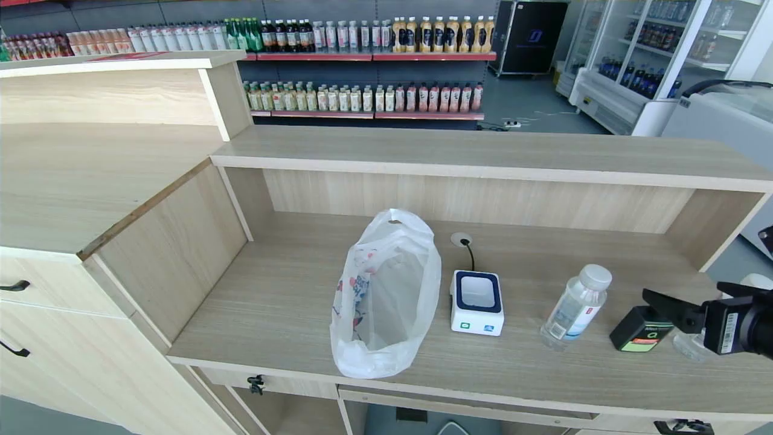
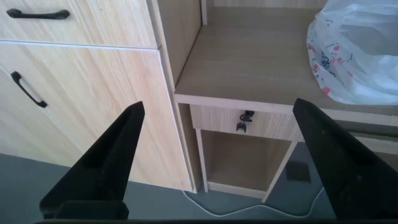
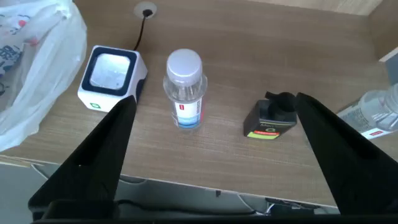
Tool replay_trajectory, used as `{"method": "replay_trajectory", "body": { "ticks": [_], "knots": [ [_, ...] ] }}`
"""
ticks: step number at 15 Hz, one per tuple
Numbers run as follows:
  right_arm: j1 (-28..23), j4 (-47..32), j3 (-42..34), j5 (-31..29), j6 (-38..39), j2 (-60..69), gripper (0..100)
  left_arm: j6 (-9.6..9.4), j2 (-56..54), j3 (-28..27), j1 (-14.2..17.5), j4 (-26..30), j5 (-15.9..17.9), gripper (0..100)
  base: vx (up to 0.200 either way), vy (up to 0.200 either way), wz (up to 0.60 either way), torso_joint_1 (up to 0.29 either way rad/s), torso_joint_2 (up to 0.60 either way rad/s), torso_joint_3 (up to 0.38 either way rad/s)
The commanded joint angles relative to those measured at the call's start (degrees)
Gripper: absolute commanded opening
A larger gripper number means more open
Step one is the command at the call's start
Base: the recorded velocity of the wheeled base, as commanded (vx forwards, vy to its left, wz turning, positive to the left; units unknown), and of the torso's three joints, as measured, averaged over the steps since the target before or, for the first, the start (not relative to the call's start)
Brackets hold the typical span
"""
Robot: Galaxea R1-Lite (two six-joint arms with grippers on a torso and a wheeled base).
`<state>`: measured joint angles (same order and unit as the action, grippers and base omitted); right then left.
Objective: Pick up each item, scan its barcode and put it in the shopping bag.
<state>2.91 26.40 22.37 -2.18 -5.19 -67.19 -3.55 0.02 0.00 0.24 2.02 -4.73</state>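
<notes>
A white plastic shopping bag [image 1: 386, 296] stands open on the counter, left of the white barcode scanner [image 1: 477, 300]. An upright clear water bottle [image 1: 577, 308] with a white cap stands right of the scanner, and a small black box [image 1: 640, 329] lies right of it. A second clear bottle [image 3: 373, 112] stands upright at the far right. My right gripper [image 1: 664, 305] hovers open above the counter's right end; its wrist view looks down on the bottle [image 3: 185, 90], the scanner [image 3: 112, 78] and the box [image 3: 272, 118]. My left gripper [image 2: 217, 162] hangs open and empty above counter height, before the cabinet.
The counter [image 1: 290, 302] has a raised back ledge [image 1: 483, 154] and wooden side walls. A cable hole [image 1: 461, 239] sits behind the scanner. Drawers with black handles [image 2: 37, 14] stand to the left, and a small locked drawer [image 2: 245, 119] hangs under the counter edge.
</notes>
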Motion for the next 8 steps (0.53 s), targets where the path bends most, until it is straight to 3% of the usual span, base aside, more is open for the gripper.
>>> {"method": "replay_trajectory", "body": {
  "ticks": [1,8],
  "knots": [
    [-0.3,0.7,-3.4,-0.1,-0.2,-3.6,100,0.03,0.0,0.0,0.0,0.0,0.0,100,0.000,0.000,0.00,0.000,0.00,0.000],
    [-3.2,5.1,-6.5,-2.0,0.0,-5.0,100,0.03,0.0,0.0,0.0,0.0,0.0,100,0.000,0.000,0.00,0.000,0.00,0.000]
  ]
}}
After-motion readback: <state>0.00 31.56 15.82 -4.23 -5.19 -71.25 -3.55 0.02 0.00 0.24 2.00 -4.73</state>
